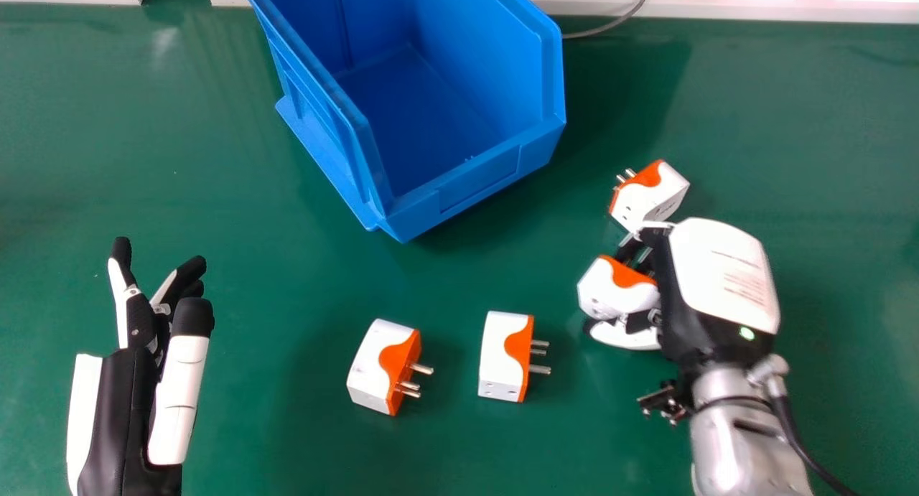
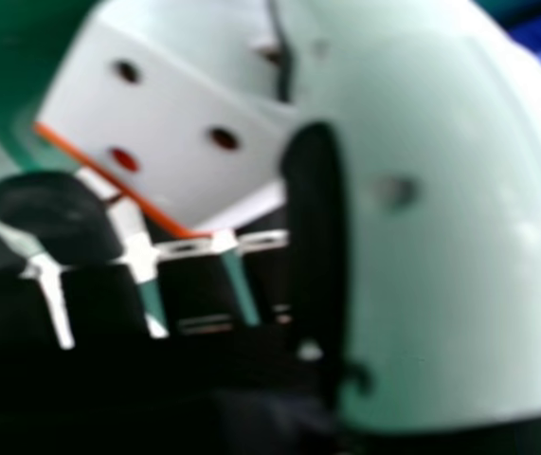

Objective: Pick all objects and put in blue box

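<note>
Where you have the right hand (image 1: 718,273), its bent fingers and thumb hold one plug adapter (image 1: 607,295). Second adapter (image 1: 646,198) just beyond the fingers; third adapter (image 1: 500,352) and fourth adapter (image 1: 377,363) left of the hand, apart from it. Blue box (image 1: 477,184) beyond, leftward. Left hand (image 1: 126,403) at head view's left.
</note>
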You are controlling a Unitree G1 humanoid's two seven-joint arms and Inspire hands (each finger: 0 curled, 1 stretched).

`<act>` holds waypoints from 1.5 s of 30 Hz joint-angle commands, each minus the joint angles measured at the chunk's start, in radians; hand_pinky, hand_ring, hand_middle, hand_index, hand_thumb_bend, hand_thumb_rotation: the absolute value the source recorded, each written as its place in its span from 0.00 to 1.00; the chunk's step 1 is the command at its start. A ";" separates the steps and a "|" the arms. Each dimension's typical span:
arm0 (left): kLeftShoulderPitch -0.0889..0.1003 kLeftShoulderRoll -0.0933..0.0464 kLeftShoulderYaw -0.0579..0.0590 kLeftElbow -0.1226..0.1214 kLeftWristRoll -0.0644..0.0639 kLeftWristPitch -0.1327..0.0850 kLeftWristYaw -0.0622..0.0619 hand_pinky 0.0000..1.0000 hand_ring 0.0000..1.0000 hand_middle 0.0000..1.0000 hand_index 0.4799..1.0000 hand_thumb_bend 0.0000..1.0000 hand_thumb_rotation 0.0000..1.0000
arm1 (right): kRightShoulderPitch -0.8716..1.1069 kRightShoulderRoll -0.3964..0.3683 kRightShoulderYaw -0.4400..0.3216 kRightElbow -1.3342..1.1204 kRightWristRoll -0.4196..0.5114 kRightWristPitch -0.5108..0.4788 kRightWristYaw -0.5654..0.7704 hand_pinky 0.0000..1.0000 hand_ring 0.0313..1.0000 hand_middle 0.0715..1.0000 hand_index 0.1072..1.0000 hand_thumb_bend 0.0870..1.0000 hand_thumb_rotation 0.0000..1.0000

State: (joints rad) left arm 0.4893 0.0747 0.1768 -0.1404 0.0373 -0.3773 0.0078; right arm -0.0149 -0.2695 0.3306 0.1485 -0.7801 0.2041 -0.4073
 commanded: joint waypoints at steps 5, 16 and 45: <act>0.002 0.000 0.001 -0.032 0.002 0.002 0.003 0.77 0.86 0.87 0.83 0.88 1.00 | 0.004 -0.017 -0.043 -0.230 -0.003 -0.109 -0.019 0.03 0.04 0.05 0.41 0.45 0.12; -0.008 -0.006 -0.003 -0.030 0.016 0.005 0.012 0.76 0.86 0.86 0.82 0.89 1.00 | -0.243 0.019 -0.019 -0.243 -0.018 -0.215 0.042 0.01 0.02 0.03 0.41 0.45 0.12; 0.001 -0.014 -0.017 -0.054 0.038 0.035 0.025 0.76 0.85 0.86 0.81 0.86 1.00 | -1.054 0.261 0.156 0.771 -0.050 -0.246 -0.002 0.05 0.07 0.11 0.41 0.45 0.12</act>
State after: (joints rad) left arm 0.4865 0.0616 0.1617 -0.1697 0.0712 -0.3376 0.0281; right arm -0.9926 -0.0140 0.4866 0.8990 -0.8307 -0.0347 -0.3737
